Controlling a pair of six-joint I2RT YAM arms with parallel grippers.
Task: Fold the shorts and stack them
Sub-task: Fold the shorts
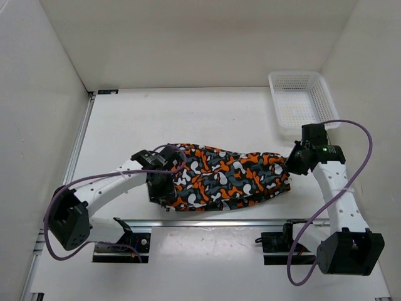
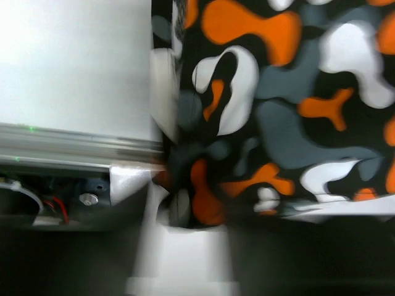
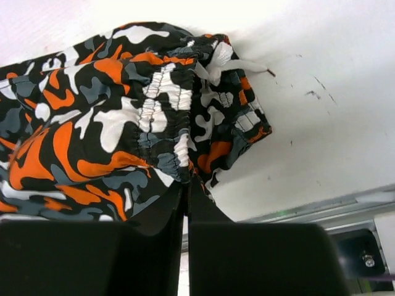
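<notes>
Lengthways across the near part of the table (image 1: 188, 119): camouflage shorts (image 1: 229, 175), long axis left to right, elastic waistband (image 3: 166, 117) and white drawstring (image 3: 237, 65) at the right end.
Pinched at the waistband edge by the right gripper (image 1: 288, 167), black fingers (image 3: 265, 259) pressed together on the cloth, arm bent inward; met at the other end by the left gripper (image 1: 164, 195), wrist angled down onto the fabric, claw state unclear through blur.

The white worktop (image 1: 188, 119) carries soft orange-white-grey-black camouflage-print shorts (image 1: 232, 179) at centre frame and a white plastic mesh basket (image 1: 301, 103) upper right.
</notes>
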